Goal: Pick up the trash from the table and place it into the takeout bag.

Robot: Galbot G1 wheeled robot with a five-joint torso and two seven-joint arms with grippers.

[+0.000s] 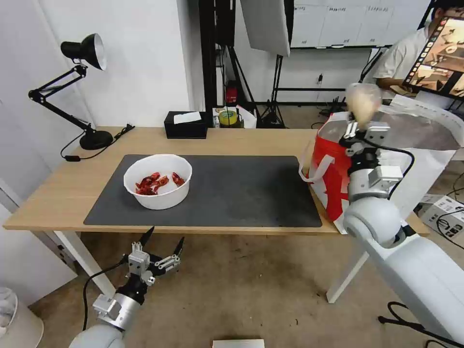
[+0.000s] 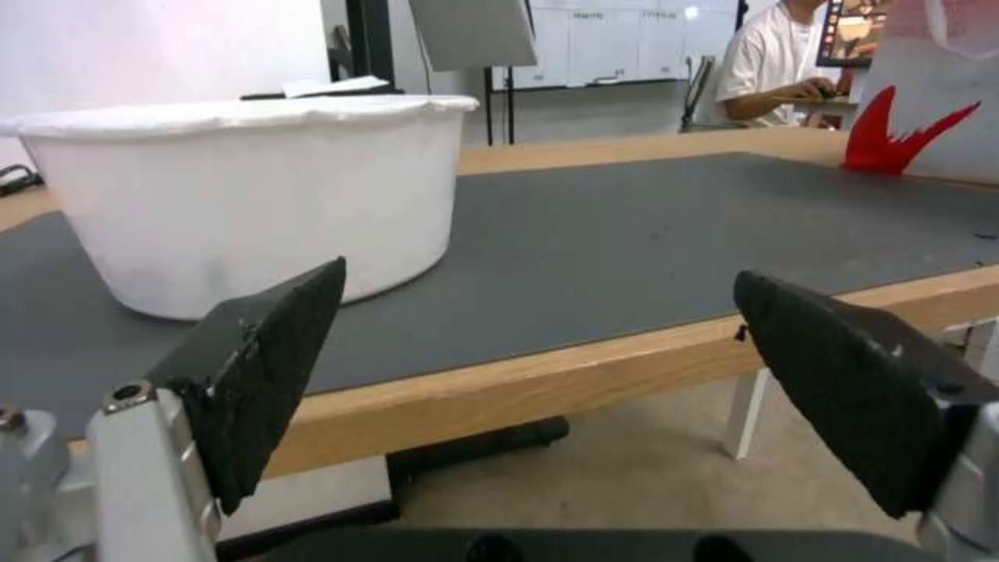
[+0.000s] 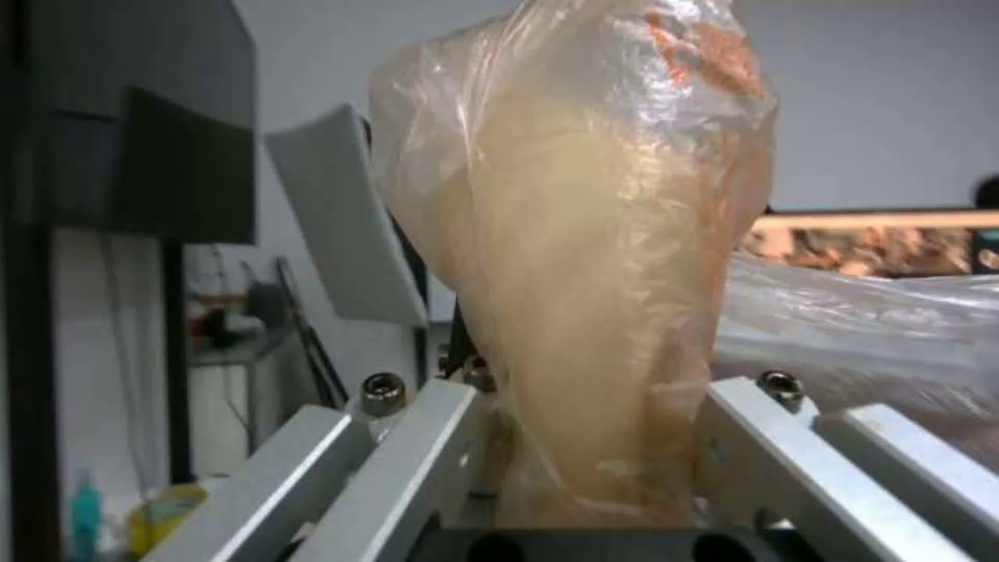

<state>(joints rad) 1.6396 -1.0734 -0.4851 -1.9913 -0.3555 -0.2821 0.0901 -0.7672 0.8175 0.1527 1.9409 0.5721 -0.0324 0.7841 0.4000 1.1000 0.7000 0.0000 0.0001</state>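
My left end effector (image 1: pixel 163 247) waits spread wide below the worktop's (image 1: pixel 58 193) near edge, facing the white bowl (image 1: pixel 158 181) of red shells on the mat. My right end effector (image 1: pixel 361 129) pinches the knotted clear bag (image 1: pixel 363 100), pale and crinkled, above the takeout bag (image 1: pixel 333 174); next, I judge, lower and release.

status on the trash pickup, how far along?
Partway. In hand: right gripper is shut on the small clear bag, raised over the takeout bag, not released. Left: white bowl of crayfish shells sits on the mat. Left gripper is open below the table edge.
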